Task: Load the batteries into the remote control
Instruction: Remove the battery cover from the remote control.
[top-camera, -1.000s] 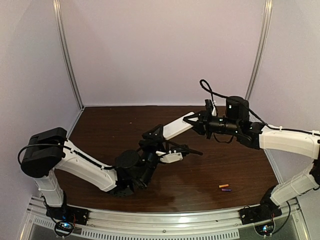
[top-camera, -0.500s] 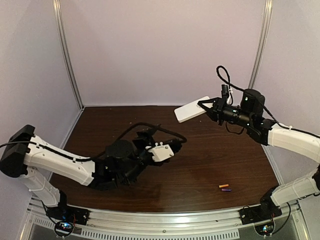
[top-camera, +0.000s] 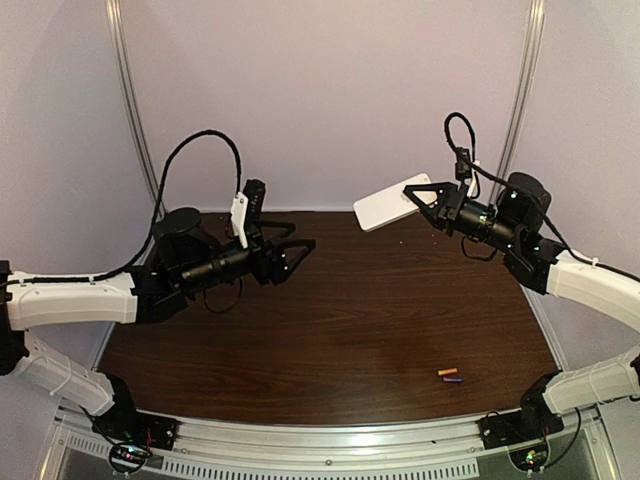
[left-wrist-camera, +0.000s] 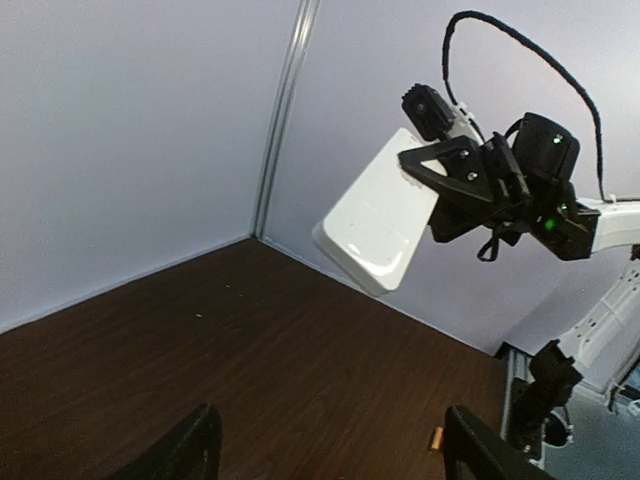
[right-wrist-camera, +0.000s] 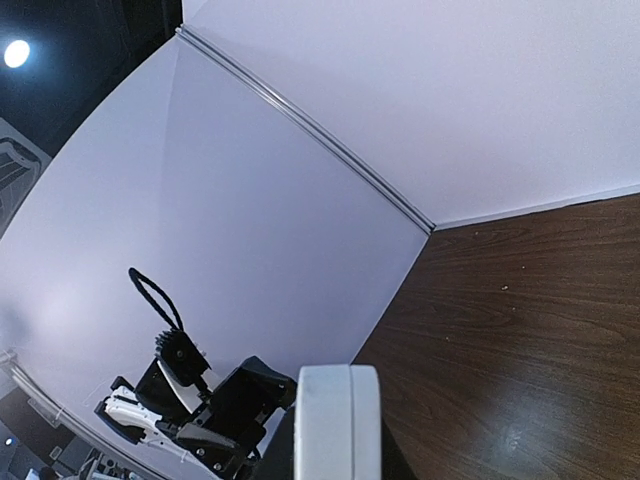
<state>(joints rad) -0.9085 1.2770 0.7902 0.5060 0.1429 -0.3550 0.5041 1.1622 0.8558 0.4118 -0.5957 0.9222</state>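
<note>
My right gripper (top-camera: 421, 203) is shut on one end of the remote control (top-camera: 387, 208), a white slab held tilted in the air near the back wall. From the left wrist the remote control (left-wrist-camera: 376, 217) shows a smooth white face, and from the right wrist only its thin edge (right-wrist-camera: 338, 420). My left gripper (top-camera: 297, 260) hangs open and empty above the table's left half, pointing toward the remote. The orange battery (top-camera: 447, 372) and the purple battery (top-camera: 453, 380) lie side by side on the table at the near right. The orange battery (left-wrist-camera: 436, 438) shows beside my left gripper's right finger.
The dark wooden table (top-camera: 340, 320) is walled by pale panels at the back and sides. A black cable (top-camera: 200, 150) loops above the left arm, and another (top-camera: 458, 135) rises over the right wrist.
My left arm has lifted off the table's middle and swung back to the left, its jaws opening wider. My right arm has carried the remote up and to the right.
</note>
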